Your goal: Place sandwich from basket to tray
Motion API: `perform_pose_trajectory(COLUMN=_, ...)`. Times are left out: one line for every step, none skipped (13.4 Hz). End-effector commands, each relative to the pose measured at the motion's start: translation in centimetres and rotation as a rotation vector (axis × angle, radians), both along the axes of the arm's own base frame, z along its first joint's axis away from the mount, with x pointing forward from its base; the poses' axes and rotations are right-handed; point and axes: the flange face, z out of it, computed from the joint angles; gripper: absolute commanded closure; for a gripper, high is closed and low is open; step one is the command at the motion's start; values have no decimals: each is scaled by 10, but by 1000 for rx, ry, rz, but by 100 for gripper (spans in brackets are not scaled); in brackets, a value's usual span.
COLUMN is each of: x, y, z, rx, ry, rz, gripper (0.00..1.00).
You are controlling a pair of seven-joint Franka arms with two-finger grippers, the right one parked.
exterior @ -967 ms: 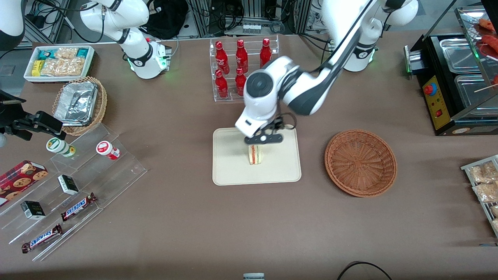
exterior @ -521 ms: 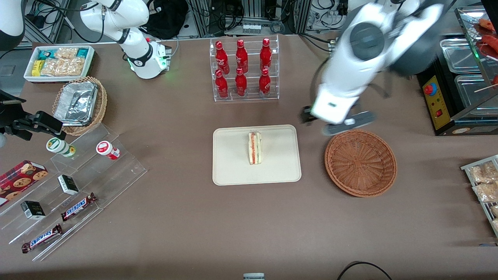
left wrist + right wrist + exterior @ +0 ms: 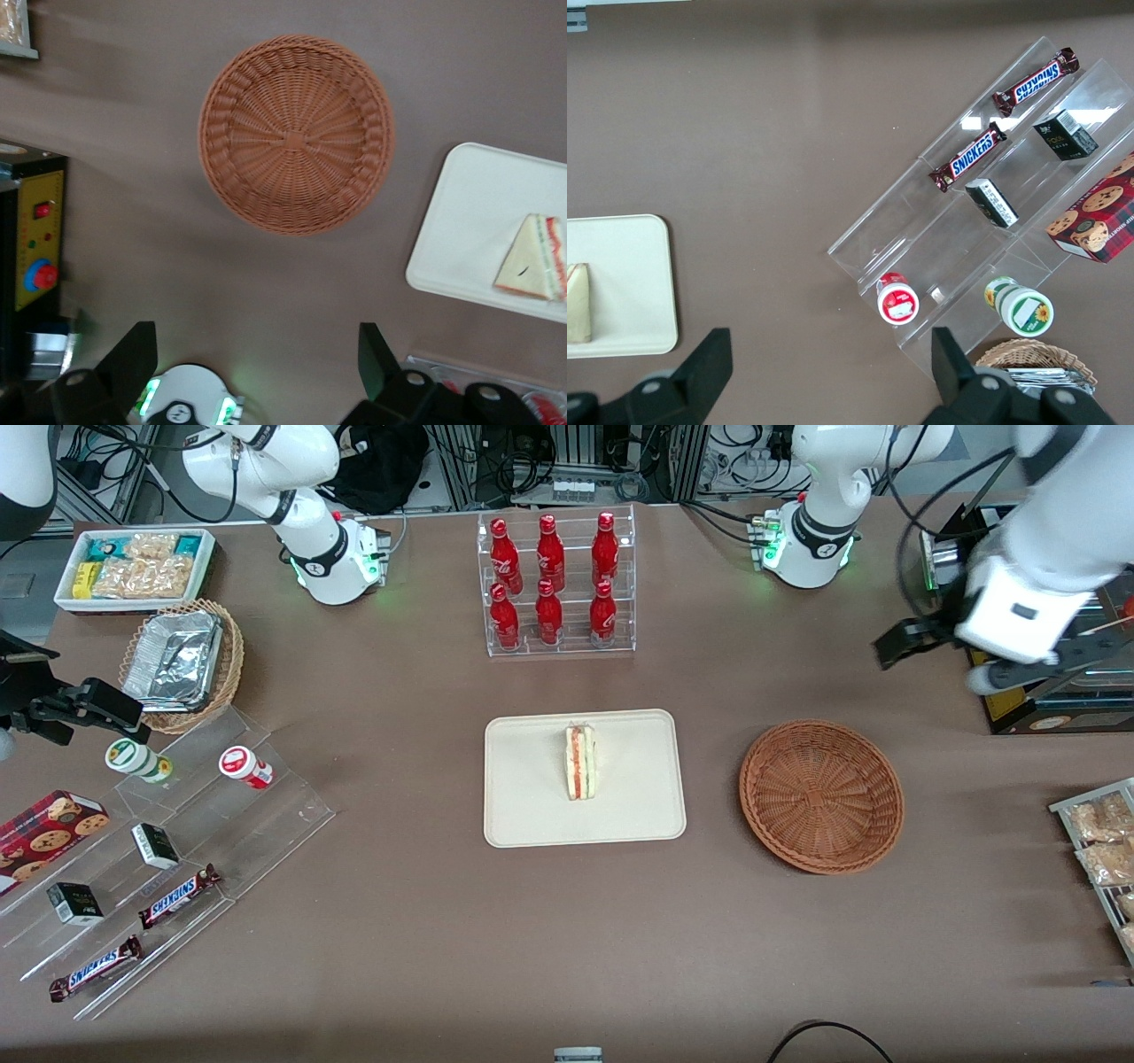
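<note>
My arm has swung well clear: it was above the tray, over the sandwich, a moment ago, and now the gripper (image 3: 974,657) hangs high up toward the working arm's end of the tabletop, over the black warmer cabinet with the yellow control panel (image 3: 997,664). From the wrist view I see both dark fingers (image 3: 133,359) spread wide apart with nothing between them.

The small triangular sandwich of pale white bread, with its red-orange and green filling stripe (image 3: 580,763), stands on the flat cream-beige rectangular tray with rounded corners and a low rim (image 3: 532,815), about mid-tray and slightly nearer the bottle rack than the front camera. It has not shifted in that time. The round, shallow, reddish-brown woven wicker basket (image 3: 821,795) sits beside the tray, well apart from it, and holds nothing.

So I judge the job done: sandwich delivered, arm retreating, nothing left but parking.

Textures, quickly: the basket's weave radiates from a centre knot in tight ribbed rings; the tray looks matte and smooth; the bread looks soft, cut edge upward showing its layers. The brown tabletop (image 3: 567,939) reads as a dull, slightly felted sheet.
</note>
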Motion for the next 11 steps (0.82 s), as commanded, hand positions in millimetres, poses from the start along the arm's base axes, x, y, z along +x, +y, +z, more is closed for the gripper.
perform_pose_trajectory(x=-13, y=29, z=-3, rx=-4, ry=26, rz=-56, gripper=0)
perform_pose_trajectory(x=-17, y=34, z=-3, rx=23, ry=27, rz=-61, gripper=0)
perform_pose_trajectory(x=-22, y=37, z=1, rx=47, ry=21, rz=-68, gripper=0)
perform_pose_trajectory(x=-28, y=43, z=4, rx=49, ry=19, rz=-79, gripper=0)
perform_pose_trajectory(x=-30, y=54, z=6, rx=43, ry=31, rz=-77, gripper=0)
perform_pose_trajectory(x=-29, y=61, z=9, rx=35, ry=35, rz=-81, gripper=0)
perform_pose_trajectory(x=-27, y=70, z=18, rx=20, ry=18, rz=-95, gripper=0)
perform_pose_trajectory(x=-22, y=82, z=26, rx=2, ry=4, rz=-125, gripper=0)
perform_pose_trajectory(x=-20, y=88, z=32, rx=-7, ry=-3, rz=-160, gripper=0)
perform_pose_trajectory(x=-20, y=88, z=35, rx=-5, ry=-6, rz=-179, gripper=0)
perform_pose_trajectory(x=-20, y=90, z=36, rx=-11, ry=-11, rz=-180, gripper=0)
